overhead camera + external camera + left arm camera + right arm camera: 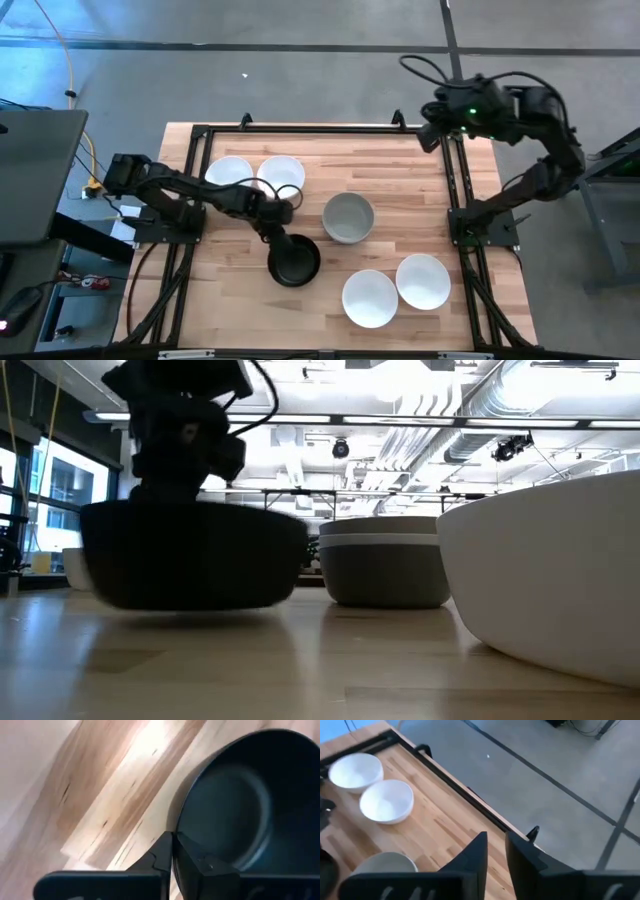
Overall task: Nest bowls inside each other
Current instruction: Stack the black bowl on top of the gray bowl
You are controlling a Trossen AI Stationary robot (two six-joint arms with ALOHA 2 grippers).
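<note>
A black bowl (296, 262) (195, 555) (240, 805) stands upright left of the table's middle, with my left gripper (275, 233) (174, 837) shut on its rim. A grey bowl (348, 217) (385, 565) rests on its base just right of it. Two white bowls (228, 175) (281, 175) sit at the far left, and two more (370, 298) (422, 281) at the near right. My right gripper (430, 130) (495, 852) hangs high over the table's far right corner, its fingers a little apart with nothing between them. My left gripper pinches the black bowl's rim (176, 827) on its far-left side, with one finger (200, 862) inside the bowl and one (162, 852) outside. The fingers slant down from the table's left. The bowl stays upright; whether its base touches the table I cannot tell.
Black frame rails (300, 128) run along the table's far edge and both sides. Bare wood (215, 300) lies near and left of the black bowl. The large white bowl (560, 575) stands close to the low camera.
</note>
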